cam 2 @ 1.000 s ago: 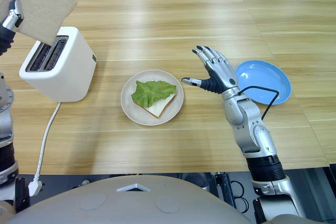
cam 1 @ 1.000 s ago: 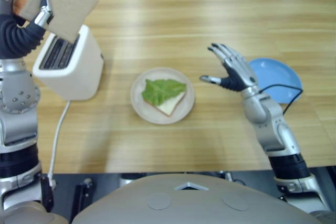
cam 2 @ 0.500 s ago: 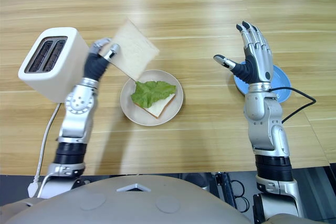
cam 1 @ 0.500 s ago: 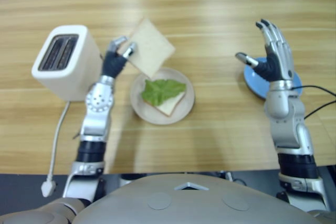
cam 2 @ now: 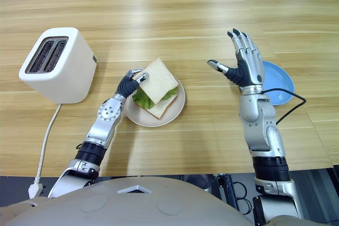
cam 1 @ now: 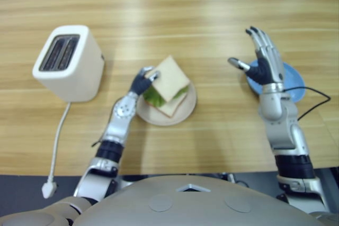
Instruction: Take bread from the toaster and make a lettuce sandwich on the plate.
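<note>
The near-left corner of the top bread slice (cam 2: pixel 159 79) is being pinched between the fingers (cam 2: pixel 141 77) of the left hand (cam 2: pixel 128 83), which are curled around its edge. The slice is being held out to the right of those fingers, over the lettuce (cam 2: pixel 139 98); whether it is fully resting there cannot be told. Green leaf is being shown just below the fingertips and again at the slice's far right edge. Beneath the lettuce, the bottom slice (cam 2: pixel 157 110) is being carried by the plate (cam 2: pixel 175 114), whose left rim is lying just under the left hand.

Well out to the left of these fingers, the toaster (cam 2: pixel 53 72) is being left standing upright on the table (cam 2: pixel 175 14), slots upward, with its white cord (cam 2: pixel 47 133) being trailed toward the near edge.

The fingers (cam 2: pixel 241 43) of the right hand (cam 2: pixel 243 68) are being held spread and raised, with nothing in them, well apart from the sandwich on its right. Just behind and to the right of this hand, a blue plate (cam 2: pixel 279 84) is being partly covered by it, and a black cable (cam 2: pixel 290 103) is being looped beside the wrist.
</note>
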Robot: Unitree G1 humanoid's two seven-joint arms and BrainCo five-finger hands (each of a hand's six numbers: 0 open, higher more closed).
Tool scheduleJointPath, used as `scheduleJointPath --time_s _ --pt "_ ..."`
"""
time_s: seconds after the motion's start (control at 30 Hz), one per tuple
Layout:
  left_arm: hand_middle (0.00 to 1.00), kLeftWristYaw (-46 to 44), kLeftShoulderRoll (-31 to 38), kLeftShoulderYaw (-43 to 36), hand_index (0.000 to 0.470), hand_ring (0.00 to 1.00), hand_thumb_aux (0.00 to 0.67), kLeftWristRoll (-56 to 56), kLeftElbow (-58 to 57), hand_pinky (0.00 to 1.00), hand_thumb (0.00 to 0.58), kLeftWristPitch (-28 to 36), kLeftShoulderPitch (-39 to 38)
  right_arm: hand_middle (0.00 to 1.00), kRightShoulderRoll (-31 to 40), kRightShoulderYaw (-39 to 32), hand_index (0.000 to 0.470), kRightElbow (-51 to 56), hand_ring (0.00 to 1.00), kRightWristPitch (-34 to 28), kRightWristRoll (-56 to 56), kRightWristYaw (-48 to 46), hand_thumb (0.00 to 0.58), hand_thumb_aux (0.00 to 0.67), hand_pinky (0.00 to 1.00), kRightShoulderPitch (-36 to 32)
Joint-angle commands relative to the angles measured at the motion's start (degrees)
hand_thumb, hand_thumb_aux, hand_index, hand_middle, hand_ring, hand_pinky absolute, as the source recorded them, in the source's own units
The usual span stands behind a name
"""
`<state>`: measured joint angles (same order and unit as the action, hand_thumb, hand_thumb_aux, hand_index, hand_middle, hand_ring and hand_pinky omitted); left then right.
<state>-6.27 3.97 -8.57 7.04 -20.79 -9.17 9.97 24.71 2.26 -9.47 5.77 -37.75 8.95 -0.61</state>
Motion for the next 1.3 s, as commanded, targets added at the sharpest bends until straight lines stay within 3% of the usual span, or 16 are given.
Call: scheduleJointPath --time_s 0.03,0.4,0.9,1.3 --pt "1.0 0.04 0.38 -1.48 0.46 1.0 0.67 2.01 -1.72 1.0 0.58 0.15 -0.31 0.0 -0.28 -2.23 0.0 0.88 0.0 -0.21 -0.63 -1.25 0.0 0.0 0.0 -0.33" --pt "1.0 2.44 2.98 -3.89 0.46 1.0 0.67 8.61 0.32 1.0 0.58 2.1 -1.99 0.0 0.98 -7.71 0.0 -0.23 0.0 1.61 -2.36 -4.31 0.0 0.0 0.0 -0.26" --pt "1.0 6.19 4.92 -5.49 0.46 1.0 0.67 14.79 2.69 1.0 0.58 5.45 -3.46 0.0 6.57 -21.1 0.0 2.27 0.0 11.58 -7.69 -14.11 0.0 0.0 0.0 -0.41" --pt "1.0 6.71 5.1 -5.74 0.46 1.0 0.67 16.13 4.36 1.0 0.58 6.71 -4.39 0.0 4.41 -28.74 0.0 7.22 0.0 13.96 -11.93 -15.54 0.0 0.0 0.0 -2.75"
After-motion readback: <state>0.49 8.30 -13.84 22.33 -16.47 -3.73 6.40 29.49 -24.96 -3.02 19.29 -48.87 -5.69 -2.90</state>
